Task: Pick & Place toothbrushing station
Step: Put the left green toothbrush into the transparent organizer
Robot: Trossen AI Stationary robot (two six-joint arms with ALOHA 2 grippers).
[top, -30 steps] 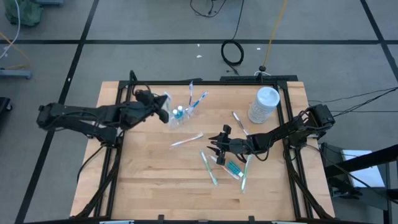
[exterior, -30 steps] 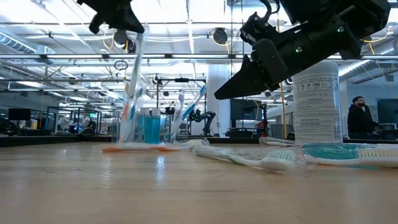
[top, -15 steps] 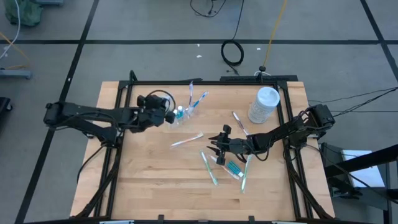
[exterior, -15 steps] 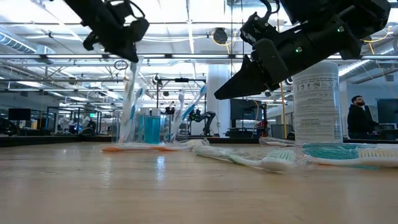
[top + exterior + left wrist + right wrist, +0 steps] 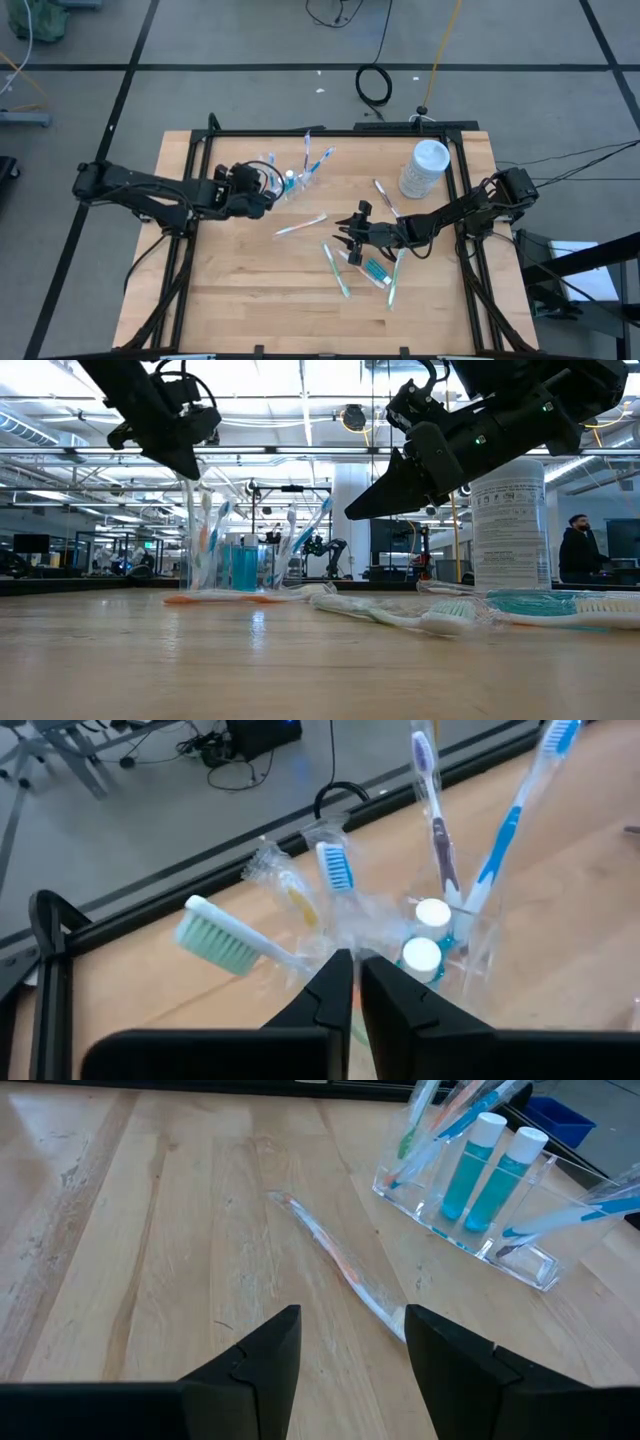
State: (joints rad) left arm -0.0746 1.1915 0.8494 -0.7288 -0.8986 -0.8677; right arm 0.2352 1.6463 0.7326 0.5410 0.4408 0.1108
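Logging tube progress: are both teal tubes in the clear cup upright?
Upright: both teal tubes stand side by side inside the clear cup, white caps on top.
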